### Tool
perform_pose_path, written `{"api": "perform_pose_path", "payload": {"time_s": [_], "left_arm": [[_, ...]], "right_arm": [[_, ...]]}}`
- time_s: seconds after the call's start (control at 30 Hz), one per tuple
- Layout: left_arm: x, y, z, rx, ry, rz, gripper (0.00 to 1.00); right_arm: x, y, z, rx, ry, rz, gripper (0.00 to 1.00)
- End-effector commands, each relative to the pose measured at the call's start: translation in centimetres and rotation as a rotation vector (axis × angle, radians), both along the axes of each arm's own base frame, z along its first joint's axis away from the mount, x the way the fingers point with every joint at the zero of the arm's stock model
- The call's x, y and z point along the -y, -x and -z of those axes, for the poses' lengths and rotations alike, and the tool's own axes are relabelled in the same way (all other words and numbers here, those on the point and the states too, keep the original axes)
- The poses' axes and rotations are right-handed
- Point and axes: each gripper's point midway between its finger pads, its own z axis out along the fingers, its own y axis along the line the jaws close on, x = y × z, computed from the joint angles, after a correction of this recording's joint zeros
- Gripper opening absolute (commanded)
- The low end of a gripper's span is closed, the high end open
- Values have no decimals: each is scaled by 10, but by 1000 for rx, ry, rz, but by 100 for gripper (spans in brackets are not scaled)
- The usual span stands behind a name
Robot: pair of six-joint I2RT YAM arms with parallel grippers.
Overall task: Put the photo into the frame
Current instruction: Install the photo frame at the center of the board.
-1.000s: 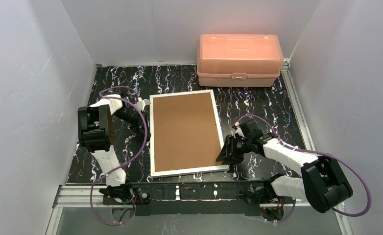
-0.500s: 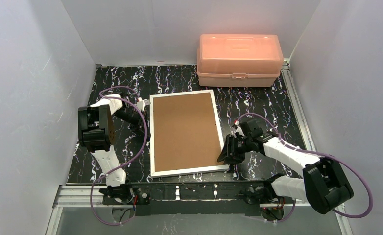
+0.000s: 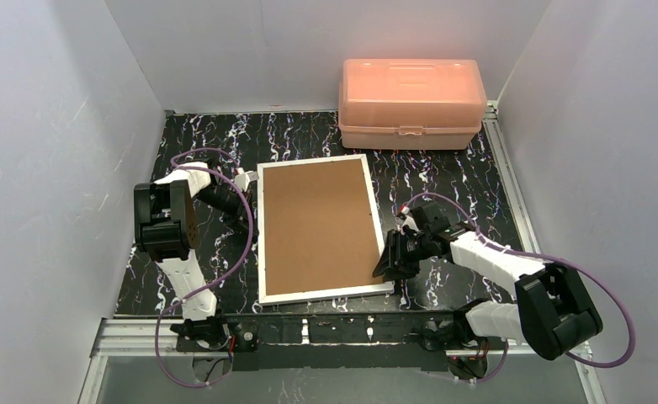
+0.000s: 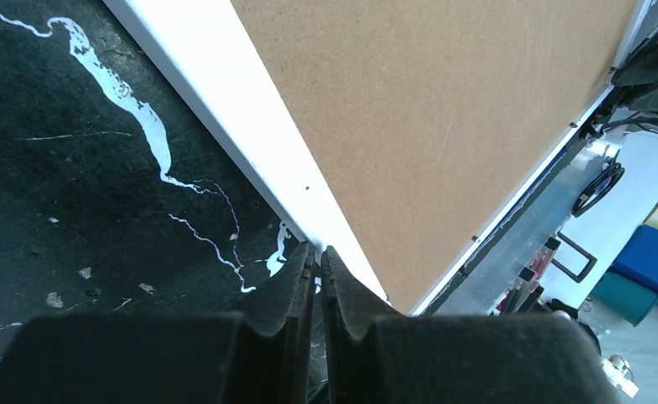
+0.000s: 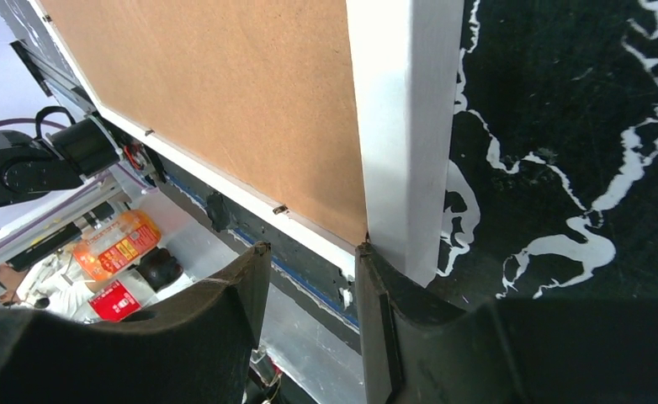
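The frame lies brown back up on the table, mid-picture. The left gripper, fingers closed together, sits at its left edge. The right gripper, fingers apart, sits at its lower-right edge.

The right hand has crept slightly rearward along the frame's right edge.

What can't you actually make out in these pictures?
- The photo: in no view; if it is inside the frame, the brown back facing up covers it.
- Frame's front: faces the table, every view.
- Pink box contents: top view, cloudy closed lid.
- Left end effector: top view, dark on dark table, behind its cable.
- Right end effector: wrist view, contact with the frame's edge unclear.
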Motion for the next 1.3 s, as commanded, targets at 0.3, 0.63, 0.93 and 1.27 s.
{"api": "perform_pose_path", "payload": {"time_s": [0.3,0.63,0.93,1.27], "left_arm": [[7,2,-9,-4,30,-2,6],[7,2,-9,-4,30,-3,5],[8,1,-11,-2,30,-3,4],[9,1,-12,-1,33,-4,3]], "right_arm": [[12,-24,-2,84,29,36,50],[9,-16,2,53,-10,54,49],[15,1,9,8,7,32,49],[14,-1,9,2,19,23,48]]}}
